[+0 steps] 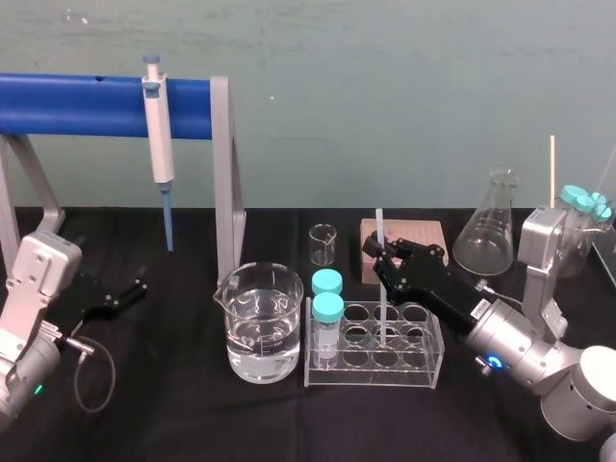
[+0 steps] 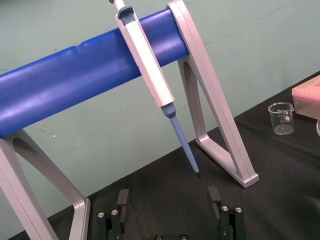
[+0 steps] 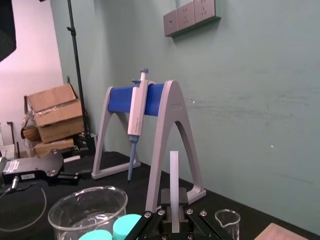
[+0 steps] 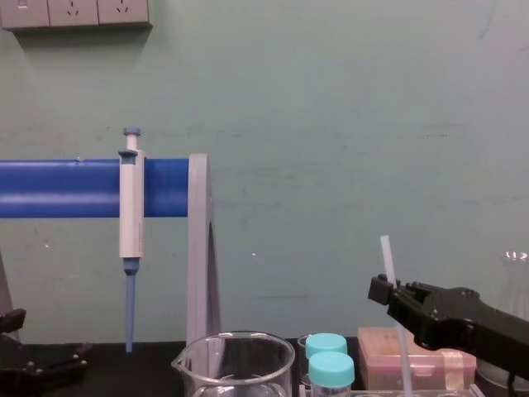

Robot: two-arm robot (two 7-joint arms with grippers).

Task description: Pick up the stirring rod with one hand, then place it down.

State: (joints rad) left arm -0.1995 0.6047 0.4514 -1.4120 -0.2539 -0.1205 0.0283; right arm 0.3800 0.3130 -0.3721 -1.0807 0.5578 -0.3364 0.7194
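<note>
Your right gripper (image 1: 381, 267) is clamped on the stirring rod (image 1: 383, 313), which stands near upright with its lower end inside a middle cell of the clear tube rack (image 1: 371, 377) on the black worktop (image 1: 173, 414). Your left gripper (image 1: 127, 294) rests at the worktop's left, jaws spread wide.

We mark the water-filled beaker (image 1: 258, 322): tube rack (image 1: 371, 375) just right of it, small beaker (image 1: 323, 243) behind it, pipette (image 1: 159, 135) farther behind, leftward.
</note>
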